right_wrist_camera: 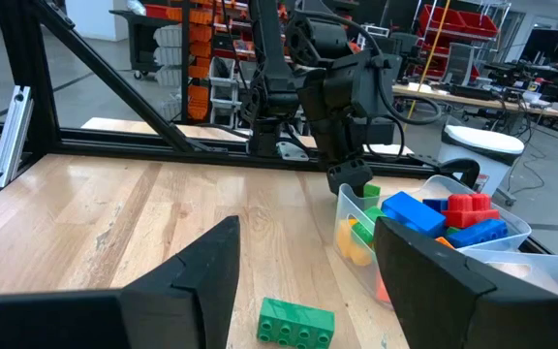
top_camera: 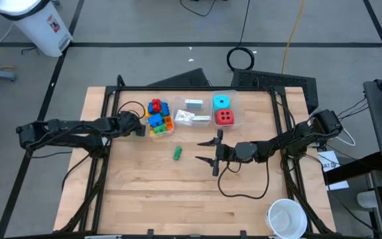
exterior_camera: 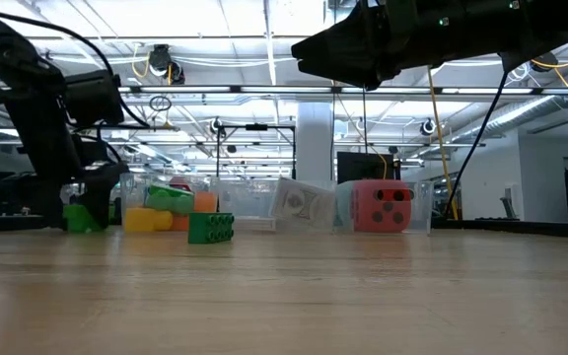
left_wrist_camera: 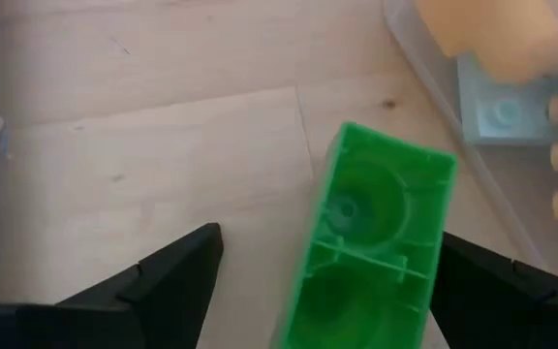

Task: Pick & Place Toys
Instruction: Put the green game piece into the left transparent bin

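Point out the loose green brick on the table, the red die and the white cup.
Green brick (top_camera: 176, 153), high view, top face.
Red die (top_camera: 225, 117), high view, dotted top face.
White cup (top_camera: 286, 218), high view, inside bottom.

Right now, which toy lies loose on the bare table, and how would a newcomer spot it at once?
Start at the row of clear bins along the table's far side. Just in front of the brick-filled bin, between it and the right gripper, a small green building brick lies alone on the bare wood. Unlike the other toys, it sits outside any bin.
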